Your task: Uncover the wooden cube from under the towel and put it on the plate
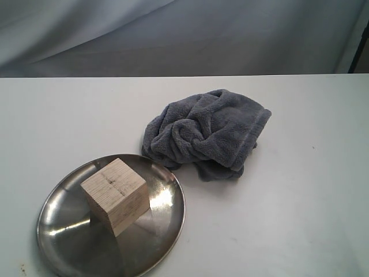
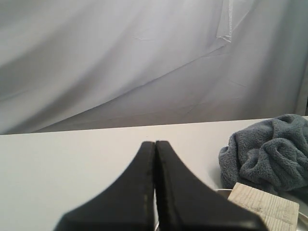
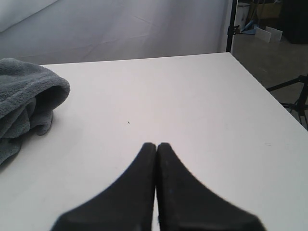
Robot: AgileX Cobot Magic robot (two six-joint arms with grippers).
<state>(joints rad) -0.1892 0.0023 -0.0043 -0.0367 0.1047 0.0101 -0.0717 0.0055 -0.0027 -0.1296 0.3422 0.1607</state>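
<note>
The wooden cube [image 1: 115,195] stands on the steel plate [image 1: 69,242] at the front left of the table, uncovered. Behind and to the right of the plate lies the grey-blue towel [image 1: 207,133], bunched in a heap. Neither arm shows in the exterior view. In the left wrist view my left gripper [image 2: 155,143] is shut with nothing in it, and the cube [image 2: 264,207] and towel [image 2: 269,149] lie off to its side. My right gripper [image 3: 156,144] is also shut and empty, over bare table, with the towel's edge [image 3: 26,106] well away from it.
The white table [image 1: 300,196] runs to a far edge against a grey cloth backdrop [image 1: 173,34]. In the right wrist view the table's side edge [image 3: 255,77] shows, with a stand and floor clutter beyond it.
</note>
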